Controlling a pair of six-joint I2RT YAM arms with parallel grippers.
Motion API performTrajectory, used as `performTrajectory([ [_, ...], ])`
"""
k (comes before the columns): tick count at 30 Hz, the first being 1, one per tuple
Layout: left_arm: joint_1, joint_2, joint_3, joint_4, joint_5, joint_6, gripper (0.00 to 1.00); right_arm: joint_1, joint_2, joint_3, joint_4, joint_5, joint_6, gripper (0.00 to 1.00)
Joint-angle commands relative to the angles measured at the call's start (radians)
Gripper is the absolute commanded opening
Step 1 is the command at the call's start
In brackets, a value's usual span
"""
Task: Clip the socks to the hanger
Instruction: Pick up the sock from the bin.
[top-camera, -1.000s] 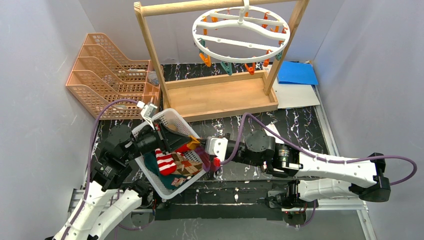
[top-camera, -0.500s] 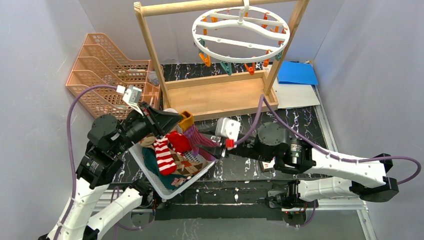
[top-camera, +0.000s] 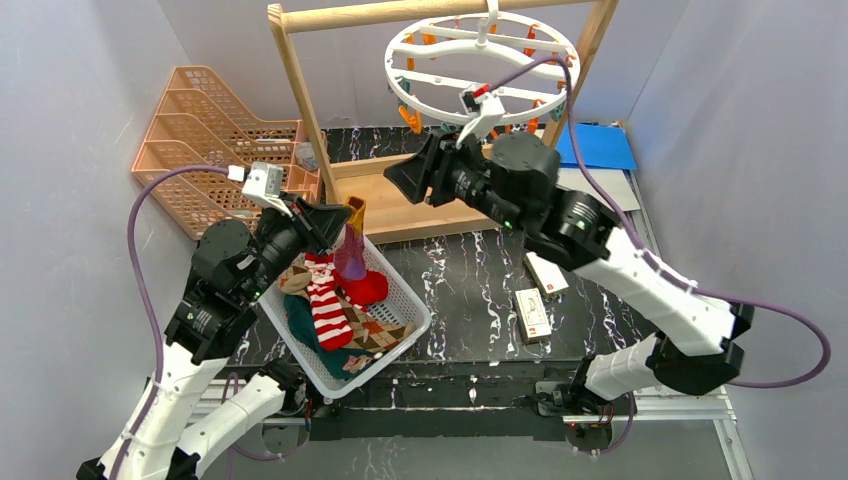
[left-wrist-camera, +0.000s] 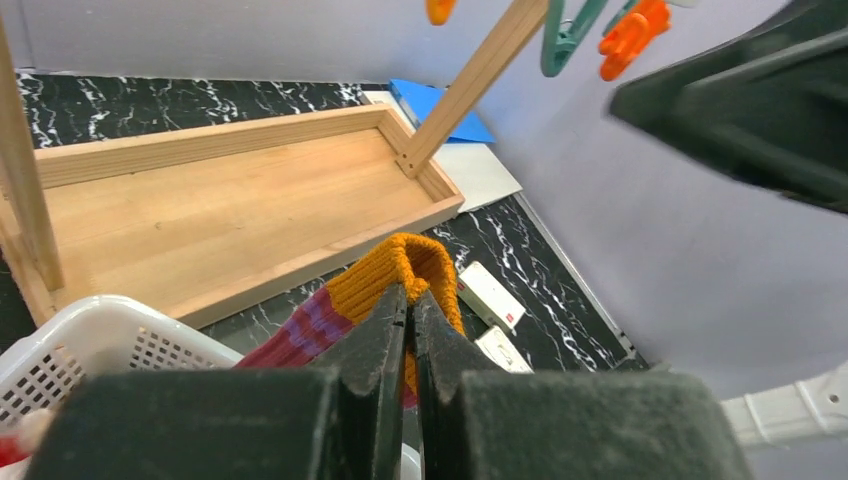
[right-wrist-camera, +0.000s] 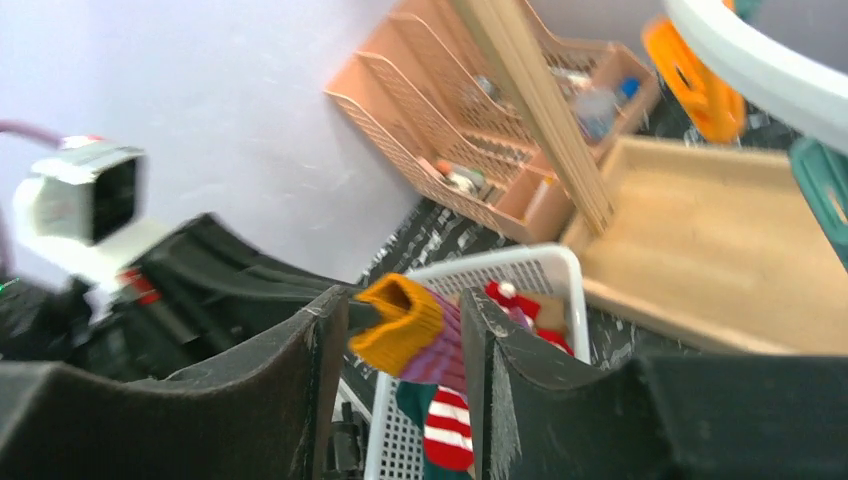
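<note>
Rising from the white basket (top-camera: 405, 288) since half a second ago, the left pincer (top-camera: 335, 222) now holds the maroon-purple sock (top-camera: 350, 250) higher, so it hangs free above the other socks (top-camera: 325, 310) lying in the basket. The right pincer (top-camera: 398, 178), which was low beside the sock's toe, has swung up and to the far side and now sits just under the left rim of the white ring hanger (top-camera: 392, 68), near an orange clip (top-camera: 410, 120).

The left pincer is clamped on the sock's orange cuff; its wrist view shows the cuff bulging just past the closed fingertips (left-wrist-camera: 390, 310). The right pincer's jaws stand apart, and its wrist view shows the sock's cuff straight ahead, through the gap. The hanger hangs from the wooden rack (top-camera: 440, 200) at the far side, well apart from the sock.
</note>
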Motion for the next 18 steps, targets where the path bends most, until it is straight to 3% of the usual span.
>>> performTrajectory([
  [1,0.000,-0.016,-0.029,0.090,-0.087,0.017,0.00,-0.072,0.061,0.041,-0.142,-0.139,0.205,0.53],
  [6,0.000,-0.036,-0.045,0.088,-0.071,0.020,0.00,-0.075,0.148,0.089,-0.150,-0.216,0.228,0.55],
  [11,0.000,-0.055,-0.056,0.081,-0.059,0.036,0.00,-0.075,0.175,0.060,-0.076,-0.243,0.250,0.64],
  [18,0.000,-0.056,-0.057,0.082,-0.018,0.040,0.00,-0.076,0.245,0.124,-0.088,-0.237,0.251,0.57],
])
